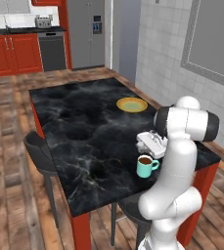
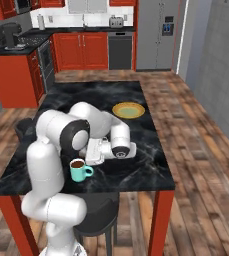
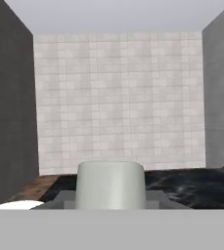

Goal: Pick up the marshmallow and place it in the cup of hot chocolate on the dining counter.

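Note:
The marshmallow [image 3: 110, 184] is a white cylindrical lump close to the hand camera, with my gripper [image 3: 110, 199] shut on it, one dark fingertip [image 3: 64, 199] pressed to each side. The hand [image 1: 149, 142] lies level just above the dining counter [image 1: 84, 127], black marble with red legs. The cup of hot chocolate [image 1: 145, 167] is a teal mug with dark liquid standing just in front of the hand, near the counter's near edge. From the right base view the hand [image 2: 100, 150] is just behind the mug [image 2: 78, 171]. Whether the marshmallow touches the counter, I cannot tell.
A yellow orange-rimmed plate [image 1: 131, 104] lies farther back on the counter. Dark stools stand at the counter's left side [image 1: 37, 151] and under its near edge [image 2: 93, 217]. A tiled wall [image 3: 118, 97] faces the hand. Red cabinets [image 2: 81, 50] line the far kitchen wall.

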Robot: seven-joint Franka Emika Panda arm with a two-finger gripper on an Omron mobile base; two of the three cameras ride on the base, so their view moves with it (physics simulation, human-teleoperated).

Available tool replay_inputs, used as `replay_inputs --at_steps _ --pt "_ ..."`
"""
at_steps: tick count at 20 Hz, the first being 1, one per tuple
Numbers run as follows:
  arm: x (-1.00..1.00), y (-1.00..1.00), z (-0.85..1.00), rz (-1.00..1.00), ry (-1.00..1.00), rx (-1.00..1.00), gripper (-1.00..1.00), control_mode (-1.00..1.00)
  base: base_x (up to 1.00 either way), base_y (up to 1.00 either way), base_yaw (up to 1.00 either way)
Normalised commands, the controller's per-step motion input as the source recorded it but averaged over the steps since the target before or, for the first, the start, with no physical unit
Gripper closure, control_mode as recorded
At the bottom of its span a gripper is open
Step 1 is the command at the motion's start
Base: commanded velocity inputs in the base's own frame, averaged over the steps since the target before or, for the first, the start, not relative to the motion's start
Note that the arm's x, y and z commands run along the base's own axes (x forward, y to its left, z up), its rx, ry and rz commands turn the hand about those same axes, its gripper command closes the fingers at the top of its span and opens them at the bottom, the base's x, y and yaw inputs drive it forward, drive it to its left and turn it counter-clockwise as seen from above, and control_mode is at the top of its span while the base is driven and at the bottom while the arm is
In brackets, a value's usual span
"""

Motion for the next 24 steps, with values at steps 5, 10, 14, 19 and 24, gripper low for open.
replay_inputs --at_steps 5,10,14,19,24 --pt "0.01 0.00 -0.27 0.11 0.05 0.00 1.00 -1.00 0.00 0.00 0.00" --pt "0.15 0.00 -0.26 0.08 0.03 0.00 1.00 -1.00 0.00 0.00 0.00" --pt "0.26 0.00 -0.24 0.03 0.00 0.00 1.00 -1.00 0.00 0.00 0.00" --pt "-0.07 0.06 -0.08 0.00 -0.04 0.00 1.00 -1.00 0.00 0.00 0.00" --pt "-0.50 0.23 0.03 0.00 -0.19 -0.03 1.00 -1.00 0.00 0.00 0.00"
